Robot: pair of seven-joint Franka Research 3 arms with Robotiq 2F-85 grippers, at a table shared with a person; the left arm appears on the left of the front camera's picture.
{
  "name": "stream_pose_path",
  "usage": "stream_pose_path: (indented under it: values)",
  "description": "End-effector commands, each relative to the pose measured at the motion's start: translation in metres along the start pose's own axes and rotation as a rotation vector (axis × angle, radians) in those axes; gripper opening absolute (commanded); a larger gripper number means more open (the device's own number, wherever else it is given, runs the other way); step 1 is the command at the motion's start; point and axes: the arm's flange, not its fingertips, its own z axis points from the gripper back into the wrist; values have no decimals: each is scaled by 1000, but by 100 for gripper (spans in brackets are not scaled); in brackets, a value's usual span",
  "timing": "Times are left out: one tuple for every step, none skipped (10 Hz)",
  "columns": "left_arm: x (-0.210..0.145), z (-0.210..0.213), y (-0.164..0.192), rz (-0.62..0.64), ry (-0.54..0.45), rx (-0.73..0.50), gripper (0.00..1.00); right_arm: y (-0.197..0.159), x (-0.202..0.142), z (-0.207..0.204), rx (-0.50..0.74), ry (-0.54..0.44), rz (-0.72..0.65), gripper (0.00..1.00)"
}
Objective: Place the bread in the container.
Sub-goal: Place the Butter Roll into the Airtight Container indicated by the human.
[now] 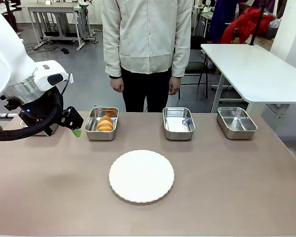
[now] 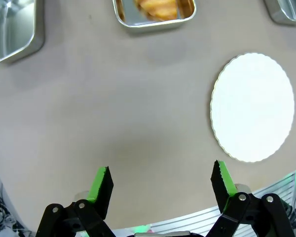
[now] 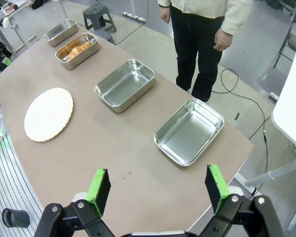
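Four steel trays sit on the brown table (image 1: 49, 197). No readable writing. Left to right: the left gripper (image 2: 160, 183), fingers wide apart and empty; the container (image 1: 101, 123) at 11 o'clock from the white plate (image 1: 141, 176), holding the bread (image 1: 105, 123); the right gripper (image 3: 158, 190), gaping, empty.

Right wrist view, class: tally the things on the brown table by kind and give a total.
Steel trays: 4
Croissants: 1
White plates: 1
Total: 6
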Motion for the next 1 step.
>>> stream_pose_path:
  values:
    - [0, 1, 1, 3, -7, -2, 100, -2, 1, 0, 7, -26, 20, 100]
